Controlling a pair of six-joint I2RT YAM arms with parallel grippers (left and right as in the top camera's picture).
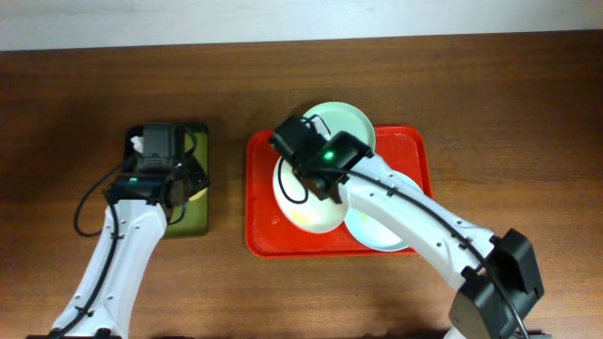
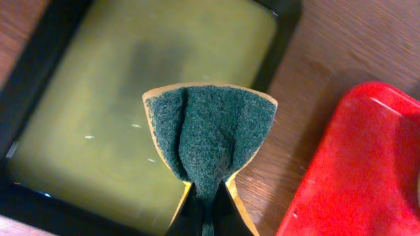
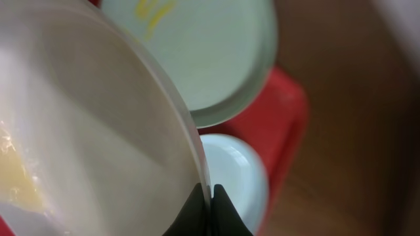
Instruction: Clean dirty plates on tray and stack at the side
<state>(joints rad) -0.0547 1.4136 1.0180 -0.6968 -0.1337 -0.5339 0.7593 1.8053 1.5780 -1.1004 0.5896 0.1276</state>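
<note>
White plate: tilted, yellow smear at frame's lower left, rim pinched between right gripper jaws. Left gripper: clenched on green scouring sponge.

Brown wooden tabletop, grain running left to right. Small olive-green tray, black-rimmed, sits at left. Folded sponge, dark green face outward with yellow backing, is positioned over that tray.

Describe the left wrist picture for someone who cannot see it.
The left gripper pinches a folded dark green scouring sponge with yellow backing above a black-rimmed olive-green tray. A corner of the red tray shows at right, on the wooden table.
</note>
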